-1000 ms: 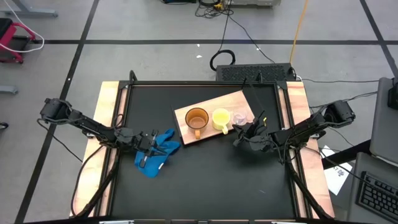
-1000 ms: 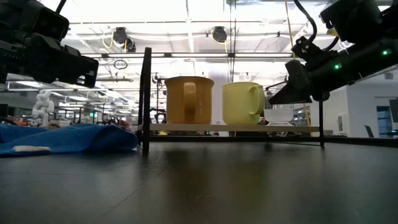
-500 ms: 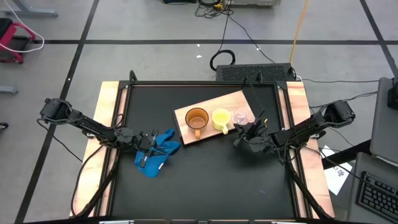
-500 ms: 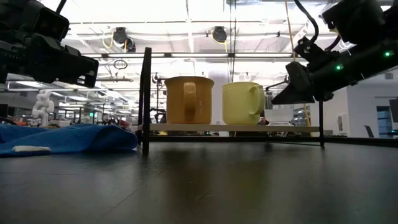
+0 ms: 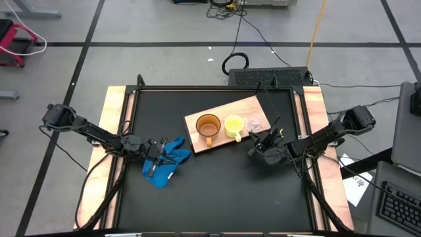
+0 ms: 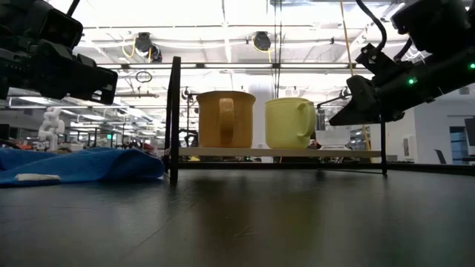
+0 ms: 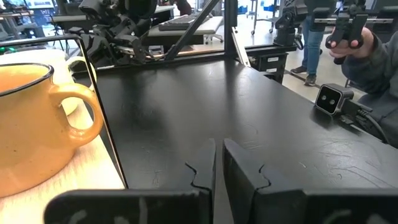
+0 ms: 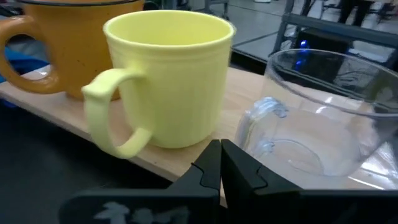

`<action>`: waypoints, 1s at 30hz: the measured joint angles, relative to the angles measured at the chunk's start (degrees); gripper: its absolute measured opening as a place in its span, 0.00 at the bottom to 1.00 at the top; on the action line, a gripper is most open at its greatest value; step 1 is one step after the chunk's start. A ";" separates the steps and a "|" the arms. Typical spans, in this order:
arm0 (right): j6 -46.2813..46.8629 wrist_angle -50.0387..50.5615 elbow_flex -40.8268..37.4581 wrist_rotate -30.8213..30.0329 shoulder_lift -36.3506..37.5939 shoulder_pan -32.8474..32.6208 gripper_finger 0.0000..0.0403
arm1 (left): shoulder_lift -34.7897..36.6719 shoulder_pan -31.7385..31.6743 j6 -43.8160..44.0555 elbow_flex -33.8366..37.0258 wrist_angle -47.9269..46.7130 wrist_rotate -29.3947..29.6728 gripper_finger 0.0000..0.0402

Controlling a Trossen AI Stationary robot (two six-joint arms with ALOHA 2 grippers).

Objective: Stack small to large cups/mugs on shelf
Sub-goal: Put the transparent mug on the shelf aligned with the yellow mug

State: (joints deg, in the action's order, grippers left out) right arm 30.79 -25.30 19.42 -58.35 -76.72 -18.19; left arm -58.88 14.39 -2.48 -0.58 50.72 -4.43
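Three vessels stood in a row on the wooden board point(image 5: 197, 121) that served as shelf: orange mug point(image 5: 208, 125) toward the board's left end, yellow mug point(image 5: 233, 125) in the middle, clear cup point(image 5: 254, 123) toward the right end, each just beside the next, none nested. Sorted by size along the board, large to small; stacking itself looked not yet begun, if stacking meant one inside another. Lay at a slant near the tabletop's far middle, that board. All three upright and open-mouthed; orange mug bare inside from above, yellow mug likewise, clear cup showed nothing in it in the right wrist view point(image 8: 323, 118).

Hung just off the board's near right corner, right gripper point(image 5: 258, 148), fingers pressed together and clamped on nothing, pointed at the gap between yellow mug point(image 8: 165, 74) and clear cup. Judged: caught between steps, with no vessel held. Next move would likely call for parting those fingers, taking the clear cup by its rim or wall, lifting clear of the yellow mug's lip, and lowering inside; thin plastic, so a light squeeze.

Waited at the tabletop's left side, left gripper point(image 5: 156, 162), fingers together, over a blue cloth point(image 5: 168, 164), empty
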 joint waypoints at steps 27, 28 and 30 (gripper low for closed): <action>5.84 4.25 -0.02 -4.91 0.01 0.06 0.00 | -0.01 4.50 -1.10 0.00 -0.02 2.64 0.08; 6.05 4.40 -0.02 -4.91 0.01 0.06 0.00 | -0.01 4.62 -1.25 0.00 -0.02 2.95 0.08; 6.10 4.70 -0.02 -5.33 0.01 0.06 0.00 | -0.01 4.76 -1.36 0.00 -0.02 3.12 0.08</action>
State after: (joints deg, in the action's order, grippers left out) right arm 36.88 -20.60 19.40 -63.68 -76.71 -18.13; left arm -58.89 19.16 -3.84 -0.58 50.70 -1.30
